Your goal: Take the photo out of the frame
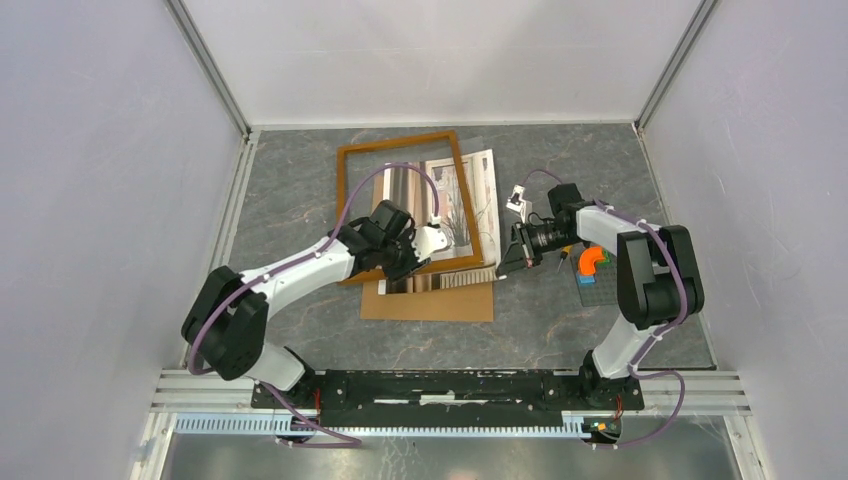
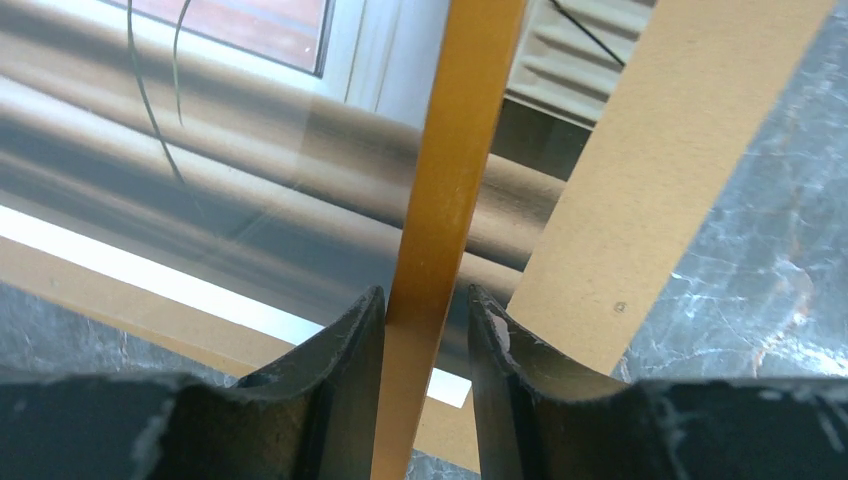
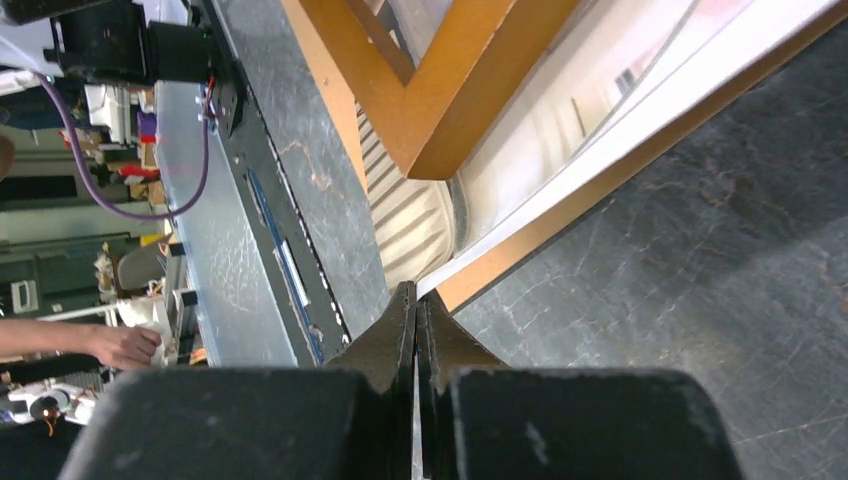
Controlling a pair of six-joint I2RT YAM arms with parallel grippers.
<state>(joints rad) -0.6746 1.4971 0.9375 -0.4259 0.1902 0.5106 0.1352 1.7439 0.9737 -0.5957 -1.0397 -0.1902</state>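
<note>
See the photo [image 1: 470, 200] mid-tabletop [image 1: 300, 200], nearer the far edge, mostly beneath the frame [image 1: 395, 148], right strip poking past it. Read left gripper [image 2: 426, 305] jaws as closing on the frame's near rail. Find right gripper [image 3: 416, 300] jaws pressed together at the photo's corner; cannot tell whether pinching it. Note back panel [image 1: 430, 302] already out. Judge photo not yet clear.
</note>
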